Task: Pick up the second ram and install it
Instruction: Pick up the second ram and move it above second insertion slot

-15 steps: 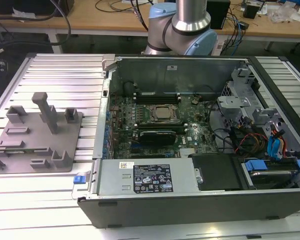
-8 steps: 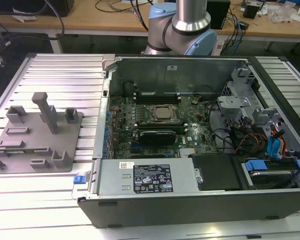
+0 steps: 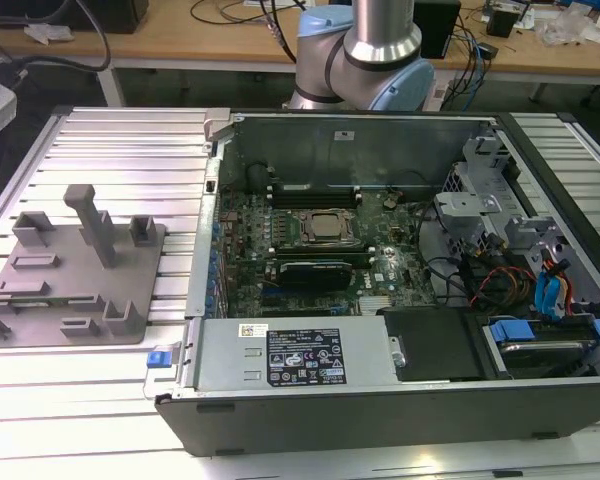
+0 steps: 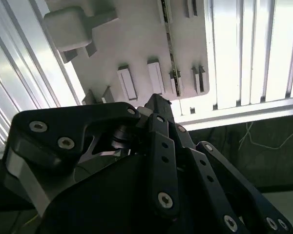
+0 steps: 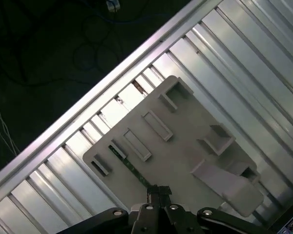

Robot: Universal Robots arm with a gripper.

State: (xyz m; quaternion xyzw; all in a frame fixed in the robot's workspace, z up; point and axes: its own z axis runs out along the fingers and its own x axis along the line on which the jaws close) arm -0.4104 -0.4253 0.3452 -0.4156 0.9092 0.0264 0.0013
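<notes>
— Nearest first: how do the fingers stand?

— In both wrist views the gripper (image 5: 157,190) hangs over a grey plate (image 5: 185,146). Its black fingers (image 4: 161,131) are drawn together, and nothing is between them.

— And the second ram (image 5: 130,166)?

— Just past the fingertips. It is a thin green stick standing on edge in a slot of the plate, near one of the plate's edges and beside two rectangular holders (image 5: 157,126). The gripper does not touch it.

— What does it all sit on?

— A table (image 5: 249,63) made of long ribbed aluminium bars, bright under the lights. The plate lies flat across the ribs, close to the table's rim. Beyond the rim the floor (image 5: 49,58) is dark, with loose cables (image 5: 2,122) on it.

— And the wider room?

— In the exterior view an open computer case (image 3: 400,415) is closest, lying on the same ribbed table. A green board (image 3: 250,230) and a square silver processor (image 3: 326,228) show inside it. The grey plate lies near the case, on the exterior view's left, and a tall post (image 3: 95,225) stands upright on it. Behind the case rises the arm (image 3: 365,50), silver and pale blue. Farthest back is a wooden bench (image 3: 180,45) with wires trailing across it.
</notes>
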